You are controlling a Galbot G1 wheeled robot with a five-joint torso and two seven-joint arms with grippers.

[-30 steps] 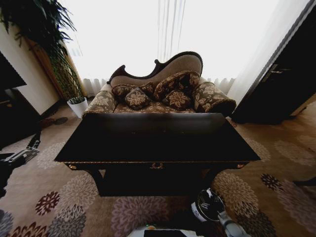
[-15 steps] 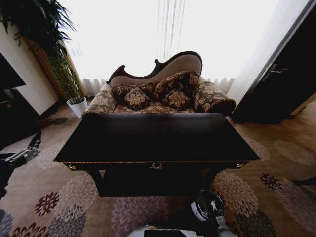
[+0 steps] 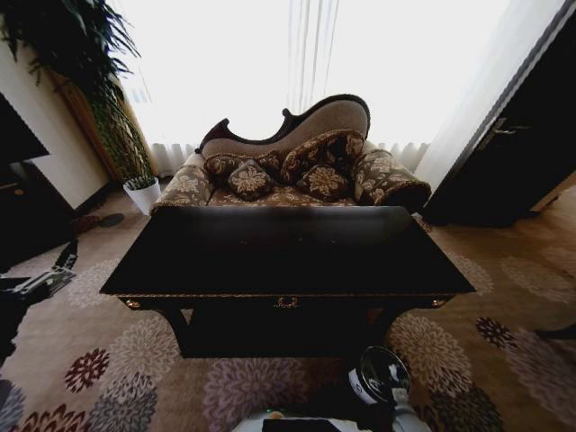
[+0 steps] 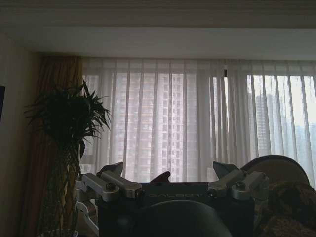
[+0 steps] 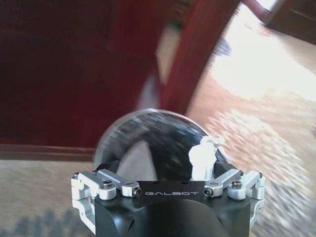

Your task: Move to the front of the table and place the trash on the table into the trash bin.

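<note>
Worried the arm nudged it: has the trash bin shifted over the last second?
No. The trash bin stays in the same spot on the carpet, just in front of the table near its right front leg.

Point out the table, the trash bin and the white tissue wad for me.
table (image 3: 270, 252), head view, bare glossy top.
trash bin (image 3: 382, 373), head view, pale rim by the table's front right leg.
white tissue wad (image 5: 202, 160), right wrist view, its middle, over the bin.
</note>
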